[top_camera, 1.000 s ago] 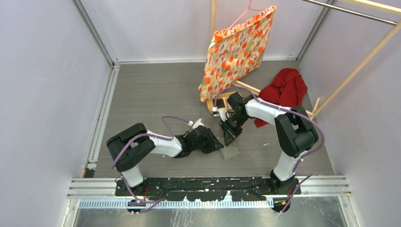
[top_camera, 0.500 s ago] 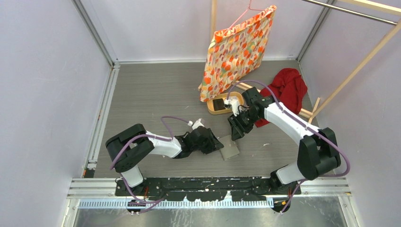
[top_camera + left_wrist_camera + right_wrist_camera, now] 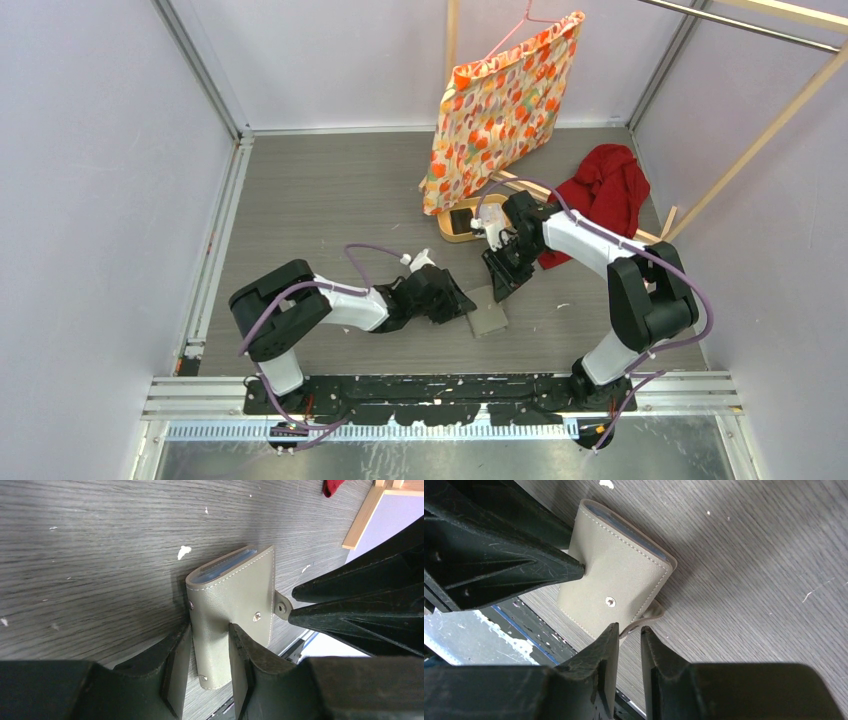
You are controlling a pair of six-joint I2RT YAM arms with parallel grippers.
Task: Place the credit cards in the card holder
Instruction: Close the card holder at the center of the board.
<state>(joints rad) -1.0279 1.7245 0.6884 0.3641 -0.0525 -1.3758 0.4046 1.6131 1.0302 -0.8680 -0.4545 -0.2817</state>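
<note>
The grey-olive card holder (image 3: 488,320) lies folded on the grey floor between both grippers, with pale blue pocket edges showing at its far side (image 3: 222,570). My left gripper (image 3: 462,302) reaches it from the left. Its fingers (image 3: 210,627) stand part open astride the holder's folded edge. My right gripper (image 3: 497,290) comes down from behind. Its jaws (image 3: 629,627) stand a narrow gap apart, with the holder's (image 3: 616,575) snap tab (image 3: 640,622) at their tips. A dark credit card (image 3: 462,217) lies in the tan tray. The other cards are hidden.
The oval tan wooden tray (image 3: 446,233) sits behind the right gripper. An orange-patterned cloth (image 3: 500,100) hangs on a hanger above it. A red cloth (image 3: 605,185) lies back right by wooden slats (image 3: 740,150). Walls close in on both sides.
The right arm's elbow swung out to the right, then partly back; its gripper rose slightly, then came back down over the holder's tab. The left gripper and the holder stayed put.
</note>
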